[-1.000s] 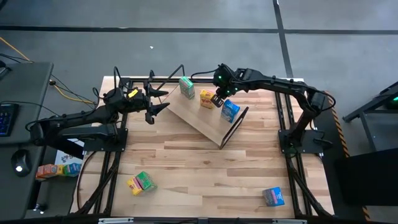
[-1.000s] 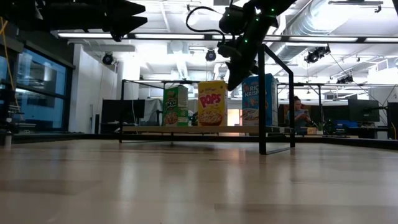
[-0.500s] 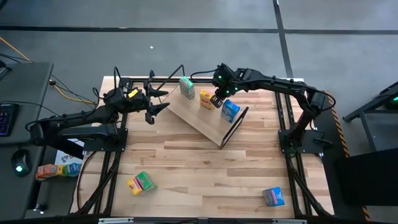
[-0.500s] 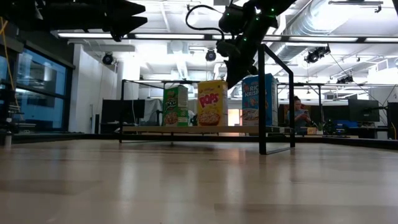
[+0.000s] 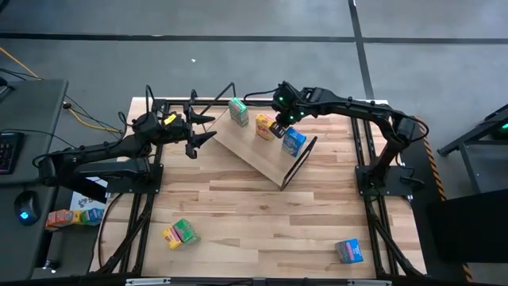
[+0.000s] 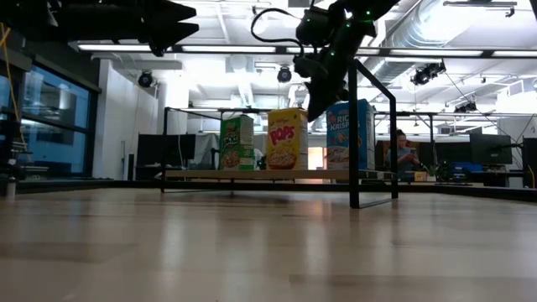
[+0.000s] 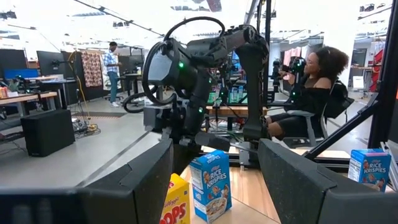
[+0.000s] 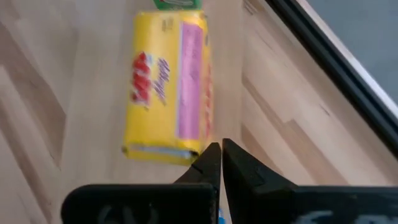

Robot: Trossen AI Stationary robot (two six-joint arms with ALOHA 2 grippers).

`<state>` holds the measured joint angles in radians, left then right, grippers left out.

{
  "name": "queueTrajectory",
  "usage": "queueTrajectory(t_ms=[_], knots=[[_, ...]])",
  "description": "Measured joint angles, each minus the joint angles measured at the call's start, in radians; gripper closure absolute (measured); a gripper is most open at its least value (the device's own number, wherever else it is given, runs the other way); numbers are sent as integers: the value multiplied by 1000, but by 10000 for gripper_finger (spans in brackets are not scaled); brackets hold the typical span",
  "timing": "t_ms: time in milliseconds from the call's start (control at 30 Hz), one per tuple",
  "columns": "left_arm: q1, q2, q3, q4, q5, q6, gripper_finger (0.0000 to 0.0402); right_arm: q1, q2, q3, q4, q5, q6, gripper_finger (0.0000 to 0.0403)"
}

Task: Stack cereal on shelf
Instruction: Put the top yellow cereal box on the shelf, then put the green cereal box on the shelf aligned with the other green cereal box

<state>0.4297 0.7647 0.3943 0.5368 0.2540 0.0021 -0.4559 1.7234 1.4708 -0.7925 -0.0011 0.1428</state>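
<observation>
Three small printed cardboard cereal boxes [image 5: 263, 125] upright on tilted light-wood shelf [image 5: 258, 155]. Right gripper [image 5: 277, 129] between yellow and blue boxes, jaws together, empty. Left gripper [image 5: 202, 129] beside shelf, jaws apart, waiting.

The shelf [image 5: 258, 155] on the table [image 5: 254, 230] carries green [image 5: 238, 111], yellow [image 5: 263, 125] and blue boxes [image 5: 294, 141].

In the right wrist view the green box [image 8: 177, 4] is cut by the edge. The yellow box [image 8: 166, 93] print is blurred.
</observation>
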Motion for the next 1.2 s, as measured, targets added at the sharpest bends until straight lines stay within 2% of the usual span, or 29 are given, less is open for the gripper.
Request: queueTrajectory(t_ms=[200,367,567,700,833,967,1200], knots=[[0,0,0,-15,0,1,174,-19,-81,0,-94,11,-27,403],[0,-2,0,-18,0,1,174,5,-256,-72,-42,54,-20,403],[0,-7,0,-16,0,7,174,87,-584,-436,297,14,-15,403],[0,-9,0,-17,0,8,174,159,-787,-713,644,-31,-19,403],[0,-9,0,-17,3,2,174,208,-915,-922,1006,-37,-19,403],[0,-9,0,-17,4,2,174,223,-973,-1036,1216,-34,-45,403],[0,-8,0,-16,4,10,174,222,-980,-1069,1256,-29,-65,403]])
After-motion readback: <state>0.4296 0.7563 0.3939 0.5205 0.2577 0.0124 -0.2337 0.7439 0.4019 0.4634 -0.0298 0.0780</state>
